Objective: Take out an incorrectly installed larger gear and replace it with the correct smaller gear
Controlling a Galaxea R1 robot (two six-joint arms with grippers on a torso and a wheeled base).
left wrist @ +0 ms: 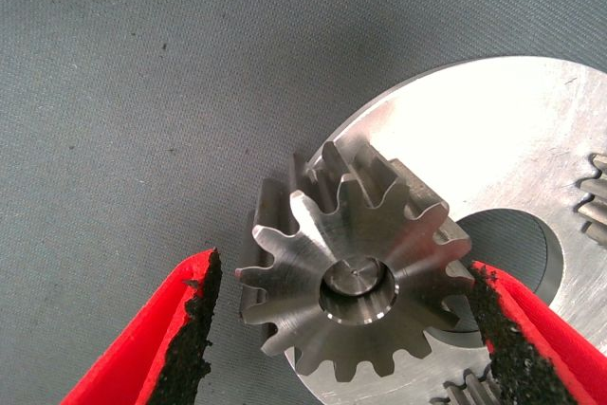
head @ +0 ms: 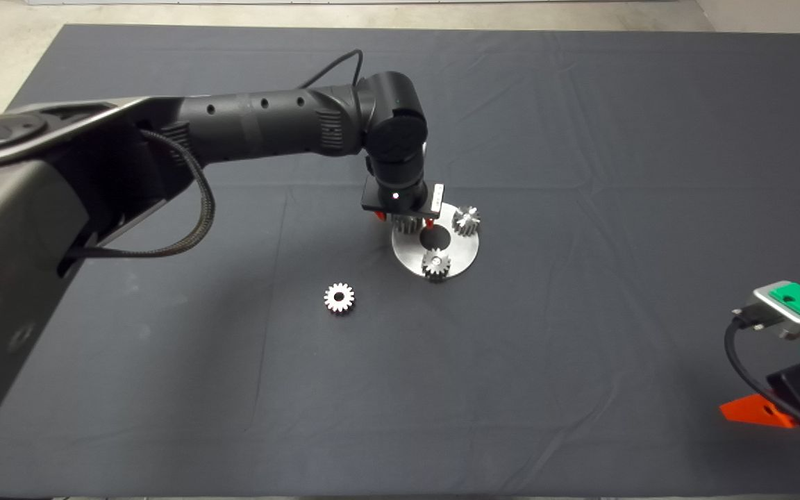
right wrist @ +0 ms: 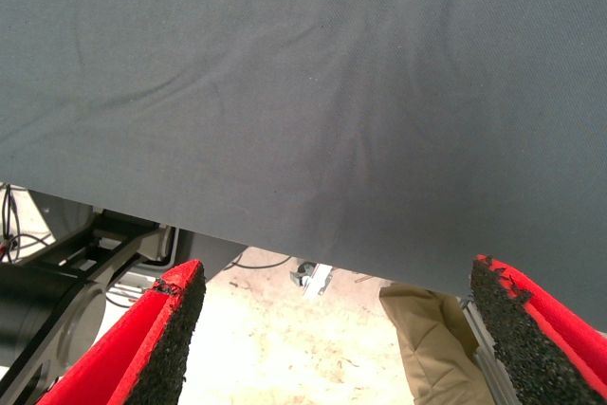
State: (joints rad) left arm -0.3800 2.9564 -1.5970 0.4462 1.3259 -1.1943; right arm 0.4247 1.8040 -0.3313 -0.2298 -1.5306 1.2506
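Note:
The larger gear [left wrist: 356, 291] sits on a peg at the far-left rim of a round steel plate [head: 466, 250]. It stands between the red fingers of my left gripper [left wrist: 343, 324]. One pad [left wrist: 488, 320] is at its teeth, while the other pad [left wrist: 194, 320] stands a small gap away. From above, my left gripper [head: 404, 221] hangs straight down over that gear [head: 407, 224]. The smaller gear [head: 339, 297] lies flat on the mat, left of the plate and nearer the front. At the lower right edge my right gripper [head: 754, 411] waits, open and holding nothing.
Two more gears [head: 467, 220] [head: 435, 264] sit on the plate, at its far-right and near rim, around a central hole [head: 435, 238]. The right wrist view shows the mat's edge [right wrist: 285, 239] and the floor beyond, with equipment.

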